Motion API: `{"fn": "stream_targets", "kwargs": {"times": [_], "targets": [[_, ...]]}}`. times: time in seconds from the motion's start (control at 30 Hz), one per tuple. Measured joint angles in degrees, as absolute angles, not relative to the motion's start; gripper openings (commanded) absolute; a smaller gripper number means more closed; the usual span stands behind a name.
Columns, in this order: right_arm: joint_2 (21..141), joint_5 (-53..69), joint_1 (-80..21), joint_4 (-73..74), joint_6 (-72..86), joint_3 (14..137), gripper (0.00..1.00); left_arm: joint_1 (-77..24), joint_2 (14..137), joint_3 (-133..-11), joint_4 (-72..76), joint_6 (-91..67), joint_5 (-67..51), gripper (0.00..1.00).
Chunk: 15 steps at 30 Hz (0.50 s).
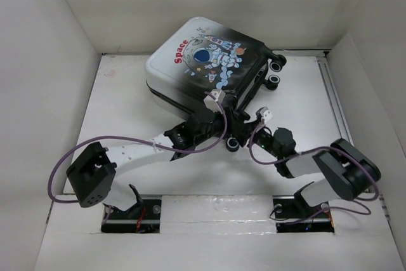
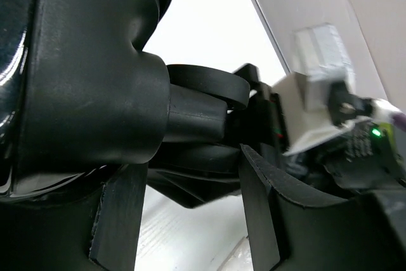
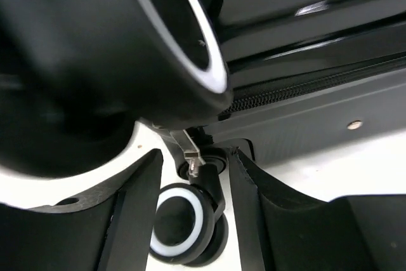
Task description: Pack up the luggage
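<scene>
The luggage (image 1: 203, 55) lies closed and flat at the back middle of the table, astronaut and red "Space" print facing up. Both grippers are at its near right corner. My left gripper (image 1: 229, 116) is partly closed beside the black shell (image 2: 76, 80), with a black part of the luggage between its fingers (image 2: 260, 214). My right gripper (image 1: 243, 132) is open, its jaws standing on either side of a black-and-white caster wheel (image 3: 181, 223). That wheel also shows in the top view (image 1: 233, 143). A metal zipper pull (image 3: 192, 154) hangs just above it, by the closed zipper (image 3: 298, 90).
Two more caster wheels (image 1: 275, 73) stick out at the luggage's far right. White walls enclose the table (image 1: 127, 99) on three sides. The right arm's white wrist camera housing (image 2: 317, 93) is close to my left gripper. Purple cables loop from both arms.
</scene>
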State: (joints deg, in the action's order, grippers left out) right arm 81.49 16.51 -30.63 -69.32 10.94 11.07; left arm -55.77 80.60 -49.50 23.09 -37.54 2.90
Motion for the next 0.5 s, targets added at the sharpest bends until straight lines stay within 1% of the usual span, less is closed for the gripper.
{"fn": "stream_targets", "kwargs": {"times": [0.17, 0.23, 0.33, 0.43, 0.47, 0.5], "targets": [[91.37, 20.16, -30.02, -72.75, 12.47, 12.71, 0.52, -55.75, 80.49, -49.5, 22.85, -37.54, 2.85, 0.0], [95.48, 21.15, -29.65, -73.28, 14.22, 12.73, 0.45, -55.75, 80.49, -49.5, 22.85, -37.54, 2.76, 0.0], [97.8, 22.83, -29.26, -75.61, 15.29, 14.28, 0.44, -55.75, 80.49, -49.5, 22.83, -37.5, 2.81, 0.0], [97.67, 22.59, -29.89, -75.48, 15.22, 14.83, 0.54, -55.75, 80.38, -49.5, 22.76, -37.47, 2.83, 0.0], [97.27, 22.28, -30.11, -75.37, 15.18, 14.83, 0.58, -55.75, 80.34, -49.5, 22.72, -37.43, 2.83, 0.0], [96.84, 22.2, -30.26, -75.09, 15.18, 14.79, 0.58, -55.75, 80.27, -49.5, 22.72, -37.41, 2.87, 0.0]]}}
